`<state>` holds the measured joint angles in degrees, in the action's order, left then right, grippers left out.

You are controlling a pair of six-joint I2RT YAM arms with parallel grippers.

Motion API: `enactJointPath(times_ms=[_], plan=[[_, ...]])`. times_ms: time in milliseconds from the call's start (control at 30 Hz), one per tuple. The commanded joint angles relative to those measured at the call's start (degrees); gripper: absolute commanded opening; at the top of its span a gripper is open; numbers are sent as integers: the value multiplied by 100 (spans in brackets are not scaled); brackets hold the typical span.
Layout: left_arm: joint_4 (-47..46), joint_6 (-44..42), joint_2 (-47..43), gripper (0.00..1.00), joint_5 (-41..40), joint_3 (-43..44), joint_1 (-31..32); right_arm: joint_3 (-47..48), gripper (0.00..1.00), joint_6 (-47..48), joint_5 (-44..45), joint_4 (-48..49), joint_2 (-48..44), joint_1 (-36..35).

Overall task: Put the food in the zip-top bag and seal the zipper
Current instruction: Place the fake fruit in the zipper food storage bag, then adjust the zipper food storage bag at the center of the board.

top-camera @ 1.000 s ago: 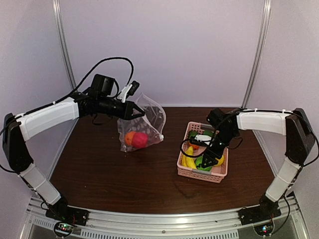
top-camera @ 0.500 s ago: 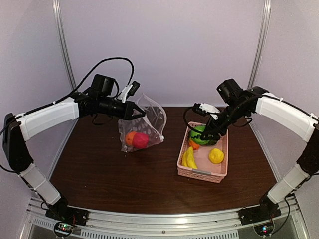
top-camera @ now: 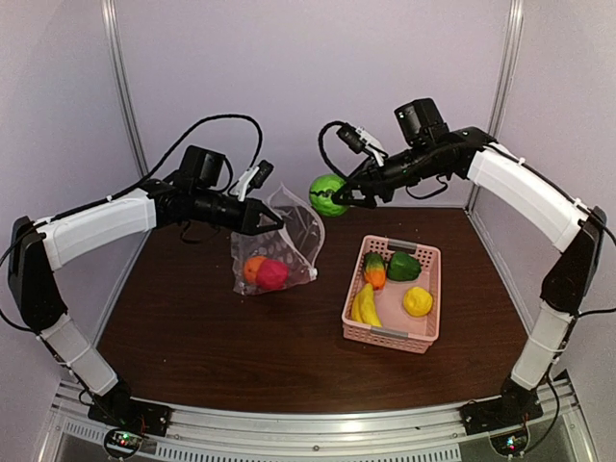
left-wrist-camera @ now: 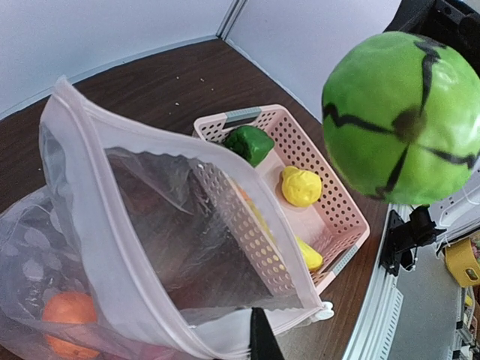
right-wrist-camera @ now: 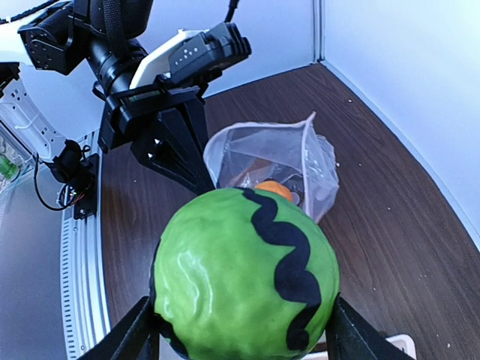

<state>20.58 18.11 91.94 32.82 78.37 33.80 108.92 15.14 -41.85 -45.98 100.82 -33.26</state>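
My right gripper (top-camera: pixel 339 196) is shut on the green-black striped ball (top-camera: pixel 328 194), holding it in the air just right of the bag's mouth; the ball fills the right wrist view (right-wrist-camera: pixel 247 277). My left gripper (top-camera: pixel 269 221) is shut on the mouth edge of the clear zip-top bag (top-camera: pixel 284 241), holding it up and open. An orange (top-camera: pixel 252 269) and a red apple (top-camera: pixel 271 272) lie inside. In the left wrist view the bag mouth (left-wrist-camera: pixel 187 247) gapes, the zipper strip (left-wrist-camera: pixel 82 210) ends at a white slider (left-wrist-camera: pixel 324 311), and the ball (left-wrist-camera: pixel 401 120) hangs at the upper right.
A pink slatted basket (top-camera: pixel 393 332) at the right holds a banana (top-camera: pixel 363 306), a lemon (top-camera: pixel 417 301), a green pepper (top-camera: pixel 403 266) and an orange-green piece (top-camera: pixel 375 271). White walls close the back and sides of the brown table.
My right gripper has lifted the striped ball out of the basket and carried it up and left to the bag's mouth. The left arm and bag have barely moved.
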Motion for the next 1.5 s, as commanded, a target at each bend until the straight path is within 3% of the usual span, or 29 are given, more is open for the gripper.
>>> enactJointPath(times_ms=[0, 400, 633, 767, 1000, 1233, 1467], plan=[[-257, -36, 22, 0, 166, 2, -23, 269, 58, -510, -198, 149, 448, -340], [-316, -69, -72, 0, 157, -27, -23, 621, 69, -1077, 790, 337, 1018, -455], [-370, -56, -73, 0, 216, -56, -23, 839, 79, -961, 999, 209, 1125, -619], [-370, -63, -63, 0, 196, -59, -23, 932, 89, -859, 1154, 73, 1190, -788], [-373, -84, -102, 0, 50, -76, -23, 1135, 92, -427, 2055, -238, 845, -729], [-365, -76, -245, 0, -33, -60, -23, -792, 92, -55, 2380, 114, -578, 74], [-759, -344, -1020, 0, -51, -258, -187, -2520, 92, 324, 2389, 283, -1784, 814]])
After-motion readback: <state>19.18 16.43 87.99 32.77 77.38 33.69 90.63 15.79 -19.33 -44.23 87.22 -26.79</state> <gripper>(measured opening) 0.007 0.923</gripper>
